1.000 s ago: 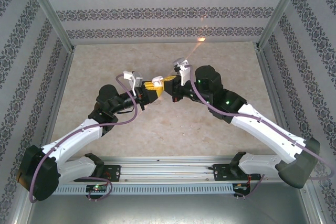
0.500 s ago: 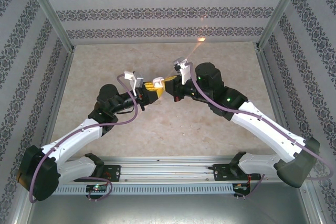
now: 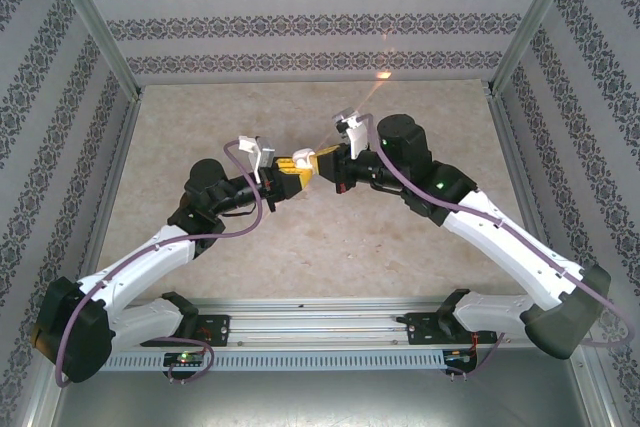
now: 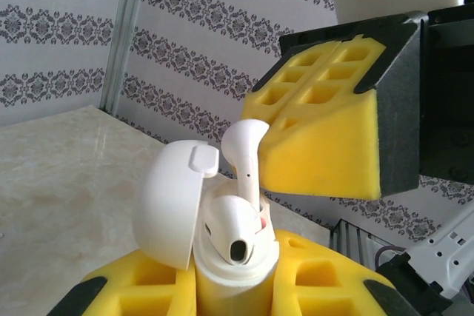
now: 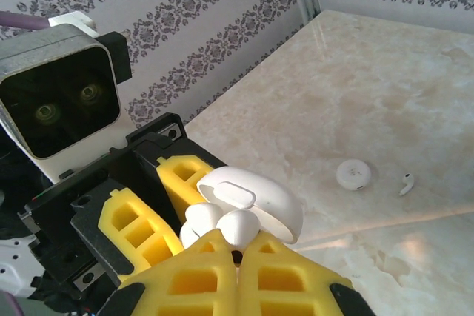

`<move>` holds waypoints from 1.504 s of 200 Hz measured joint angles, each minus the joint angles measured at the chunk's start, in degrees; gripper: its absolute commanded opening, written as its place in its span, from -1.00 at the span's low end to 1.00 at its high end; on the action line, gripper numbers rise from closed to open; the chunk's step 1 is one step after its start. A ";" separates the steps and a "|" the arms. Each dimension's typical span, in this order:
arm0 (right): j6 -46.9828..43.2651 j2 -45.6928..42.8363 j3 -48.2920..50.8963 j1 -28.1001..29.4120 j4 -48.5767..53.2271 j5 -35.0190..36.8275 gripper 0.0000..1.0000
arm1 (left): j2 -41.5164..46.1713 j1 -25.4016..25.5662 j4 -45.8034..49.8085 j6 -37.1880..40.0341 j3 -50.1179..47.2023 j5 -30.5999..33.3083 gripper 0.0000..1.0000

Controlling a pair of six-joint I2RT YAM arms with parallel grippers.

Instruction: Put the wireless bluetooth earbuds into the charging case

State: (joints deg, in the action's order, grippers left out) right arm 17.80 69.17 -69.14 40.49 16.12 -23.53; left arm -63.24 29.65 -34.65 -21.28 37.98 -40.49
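Note:
My left gripper (image 3: 288, 169) is shut on the white charging case (image 4: 231, 271), which stands upright between its yellow foam fingers (image 4: 326, 286) with the lid (image 4: 172, 209) swung open. One earbud (image 4: 233, 231) lies seated in the case. A second earbud (image 4: 246, 149) stands stem-down in the case, its head sticking up. My right gripper (image 5: 238, 260) is shut. Its yellow fingertips (image 4: 259, 105) meet right against that head (image 5: 243, 226), and I see no pinch on it. Both grippers meet above mid-table (image 3: 305, 161).
A round white disc-like case (image 5: 354, 175) and a loose earbud (image 5: 406, 181) lie on the marble tabletop (image 5: 385, 94) beyond the grippers. Patterned walls (image 3: 300, 17) and metal posts (image 3: 95, 22) fence the table at the back and sides.
The right arm's wrist has swung a little back and to the right while its fingertips stayed at the case. The left arm has held still with the case.

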 measured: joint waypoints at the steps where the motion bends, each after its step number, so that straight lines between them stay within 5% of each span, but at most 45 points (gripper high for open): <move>1: 0.02 0.00 0.00 -0.07 0.00 -0.15 -0.92 | -0.02 0.00 -0.02 0.00 0.04 0.00 -1.00; 102: -0.02 1.95 -2.03 -3.65 2.45 -9.07 -0.80 | -0.92 -0.09 0.37 -0.02 0.90 -2.14 -1.00; 301: -3.04 3.15 -6.14 -3.76 8.83 -10.05 -0.63 | -1.84 -0.13 -1.99 -1.29 0.90 -4.28 -1.00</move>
State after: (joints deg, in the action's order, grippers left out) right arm 14.76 72.31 -75.29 36.73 24.95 -33.58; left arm -65.08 29.52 -36.64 -22.57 38.87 -44.77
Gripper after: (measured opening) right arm 0.185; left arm 0.197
